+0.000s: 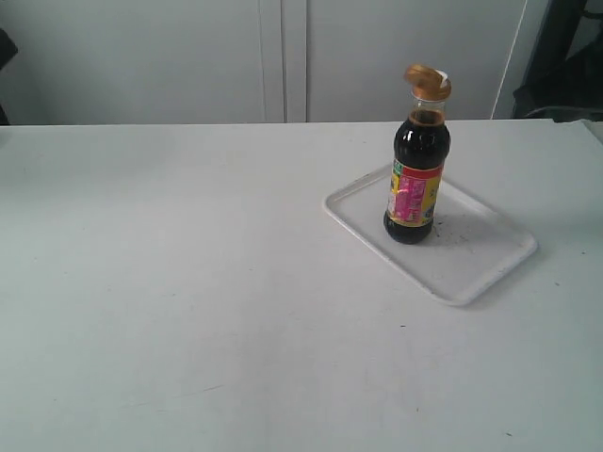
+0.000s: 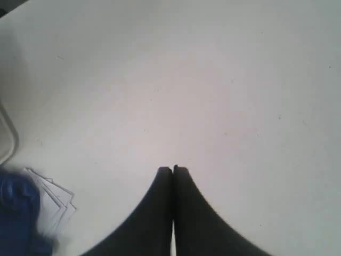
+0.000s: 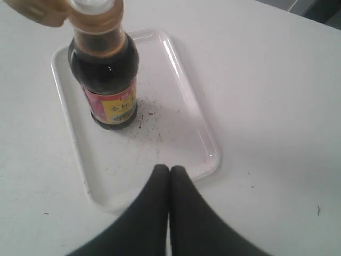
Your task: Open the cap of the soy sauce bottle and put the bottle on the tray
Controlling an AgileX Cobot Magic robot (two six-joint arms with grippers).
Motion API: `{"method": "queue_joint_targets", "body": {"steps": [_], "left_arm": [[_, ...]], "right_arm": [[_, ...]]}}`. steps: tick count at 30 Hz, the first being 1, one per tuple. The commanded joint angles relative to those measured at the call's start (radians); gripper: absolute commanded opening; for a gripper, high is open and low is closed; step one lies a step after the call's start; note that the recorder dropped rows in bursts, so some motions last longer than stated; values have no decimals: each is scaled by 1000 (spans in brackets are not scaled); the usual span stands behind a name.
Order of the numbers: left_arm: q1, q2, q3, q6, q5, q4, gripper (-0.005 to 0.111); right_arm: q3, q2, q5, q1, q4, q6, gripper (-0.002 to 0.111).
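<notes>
We see the small clear glass soy sauce bottle (image 1: 417, 179) of dark liquid standing upright on the flat white rectangular plastic tray (image 1: 490, 268), at the right of the white table (image 1: 188, 282). Its gold-brown ribbed flip-top cap (image 1: 429, 80) is hinged open (the white spout shows in the right wrist view). Our right gripper (image 3: 169, 170) hangs above the tray's rim, away from the bottle, fingers pressed together on nothing. Our left gripper (image 2: 172, 172) is likewise closed and empty over bare table.
</notes>
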Motion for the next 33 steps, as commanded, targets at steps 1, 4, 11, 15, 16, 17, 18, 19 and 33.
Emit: {"method": "queue_joint_targets", "body": {"steps": [1,4,11,15,16,17,18,19,33], "left_arm": [[3,-87,101,7,-18,-28,0],[3,-153,187,7,-86,-30,0],[3,-329,442,-27,-300,-30,0],[3,-440,587,-72,-442,-30,0],[3,-461,616,-80,-479,-30,0],[3,-501,668,-92,-532,-30,0],[3,-526,700,-105,-565,-30,0],[3,-541,720,-106,-584,-30,0],[3,-958,1143,-151,-891,-81,0]], "right_arm": [[-2,-47,20,1,-1,-11,0],[25,-87,-13,1,2,-11,0],[132,-206,-115,1,33,-11,0],[227,-302,-200,1,46,-32,0],[246,-320,-221,1,52,-48,0],[277,-353,-251,1,52,-50,0],[293,-369,-263,1,52,-50,0],[308,-380,-268,1,52,-50,0],[649,-743,-490,1,115,-61,0]]}}
